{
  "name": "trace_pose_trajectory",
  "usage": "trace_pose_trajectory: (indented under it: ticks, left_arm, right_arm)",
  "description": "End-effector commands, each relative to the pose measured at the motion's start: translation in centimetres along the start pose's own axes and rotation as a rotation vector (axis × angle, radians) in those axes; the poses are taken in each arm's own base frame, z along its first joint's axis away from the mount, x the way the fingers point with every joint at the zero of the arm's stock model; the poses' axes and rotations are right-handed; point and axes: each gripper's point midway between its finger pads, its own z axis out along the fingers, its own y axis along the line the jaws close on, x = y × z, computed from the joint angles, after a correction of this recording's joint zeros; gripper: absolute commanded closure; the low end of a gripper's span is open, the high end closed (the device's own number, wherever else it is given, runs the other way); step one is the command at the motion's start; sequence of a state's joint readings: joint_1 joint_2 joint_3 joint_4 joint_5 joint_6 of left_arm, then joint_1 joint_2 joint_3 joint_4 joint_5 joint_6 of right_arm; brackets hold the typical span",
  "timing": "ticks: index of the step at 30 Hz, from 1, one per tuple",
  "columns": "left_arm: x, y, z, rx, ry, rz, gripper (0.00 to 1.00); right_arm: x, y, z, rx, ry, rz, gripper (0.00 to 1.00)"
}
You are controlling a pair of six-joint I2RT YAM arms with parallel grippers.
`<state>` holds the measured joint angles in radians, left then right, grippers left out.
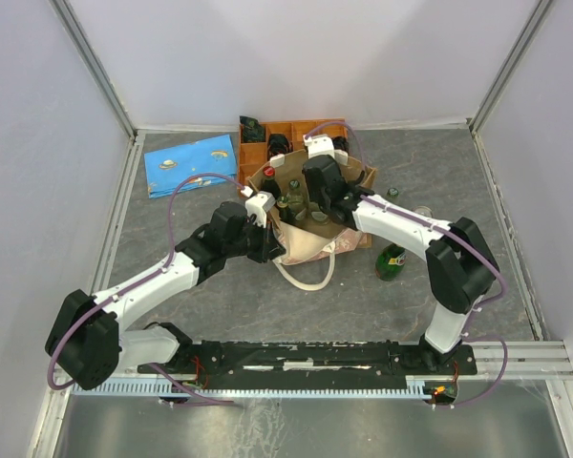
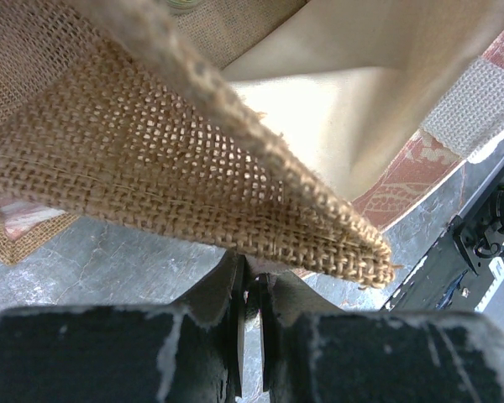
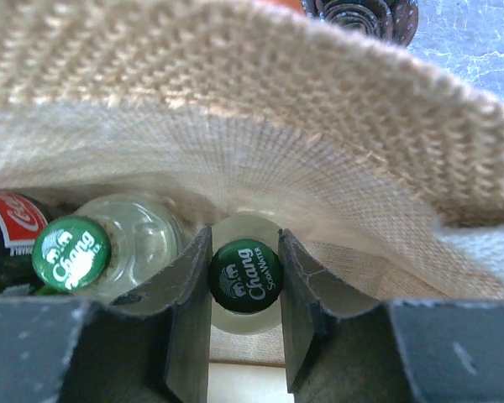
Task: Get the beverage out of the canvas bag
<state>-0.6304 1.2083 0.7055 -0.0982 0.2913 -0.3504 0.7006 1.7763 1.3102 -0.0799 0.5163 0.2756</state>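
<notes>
Green Chang-capped bottle point(image 3: 245, 276) is gripped by the closed right pincer point(image 3: 244, 312); it's best squeezed below the cap. Canvas bag point(image 2: 185, 159) rim is clamped by the left pincer point(image 2: 252, 290).

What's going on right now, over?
Left end effector shut on canvas bag rim. Right end effector closed on green Chang-capped bottle inside bag. Second Chang bottle and Coca-Cola bottle crowd alongside.

Orange compartmented tray point(image 1: 267, 129) at the back, blue patterned cloth point(image 1: 191, 163) just beside it
</notes>
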Motion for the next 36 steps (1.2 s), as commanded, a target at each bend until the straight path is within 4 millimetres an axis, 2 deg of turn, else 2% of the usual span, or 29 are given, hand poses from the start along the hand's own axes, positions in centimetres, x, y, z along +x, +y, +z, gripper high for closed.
trace_pose_trajectory:
  ticks: [1, 4, 7, 11, 15, 19, 22, 26, 28, 32, 36]
  left_arm:
    - [3.2, 1.1, -0.2, -0.048, 0.103, -0.048, 0.97]
    - [3.1, 1.1, -0.2, -0.049, 0.1, -0.045, 0.97]
    - [3.0, 1.1, -0.1, -0.047, 0.097, -0.042, 0.97]
    - [3.0, 1.1, 0.1, -0.044, 0.103, -0.043, 0.97]
    - [3.1, 1.1, 0.1, -0.045, 0.104, -0.044, 0.97]
    - [3.2, 1.2, 0.2, -0.045, 0.109, -0.047, 0.97]
    - [3.4, 1.2, 0.3, -0.043, 0.115, -0.049, 0.97]
    - [3.2, 1.0, 0.4, -0.035, 0.114, -0.046, 0.97]
    - [3.1, 1.0, 0.4, -0.035, 0.11, -0.045, 0.97]
    - [2.8, 0.9, 0.4, -0.034, 0.107, -0.046, 0.97]
    - [2.7, 0.8, 0.6, -0.027, 0.108, -0.045, 0.97]
  right_arm:
    - [-9.3, -0.8, -4.5, -0.039, -0.217, 0.023, 1.0]
    - [-13.1, -1.1, -7.0, -0.067, -0.298, 0.032, 1.0]
    - [-17.2, -1.8, -10.3, -0.094, -0.394, 0.053, 1.0]
    - [-21.8, -3.4, -15.2, -0.126, -0.515, 0.083, 1.0]
    - [-24.7, -6.2, -19.6, -0.088, -0.614, 0.103, 1.0]
    - [-26.0, -9.9, -22.6, 0.032, -0.683, 0.11, 1.0]
    - [-25.8, -13.2, -22.6, 0.143, -0.671, 0.127, 1.0]
    - [-24.4, -18.8, -20.8, 0.229, -0.625, 0.218, 1.0]
    - [-23.6, -20.8, -20.2, 0.273, -0.608, 0.245, 1.0]
    - [-22.5, -23.9, -19.3, 0.358, -0.584, 0.26, 1.0]
    - [-21.1, -26.3, -17.6, 0.413, -0.532, 0.282, 1.0]
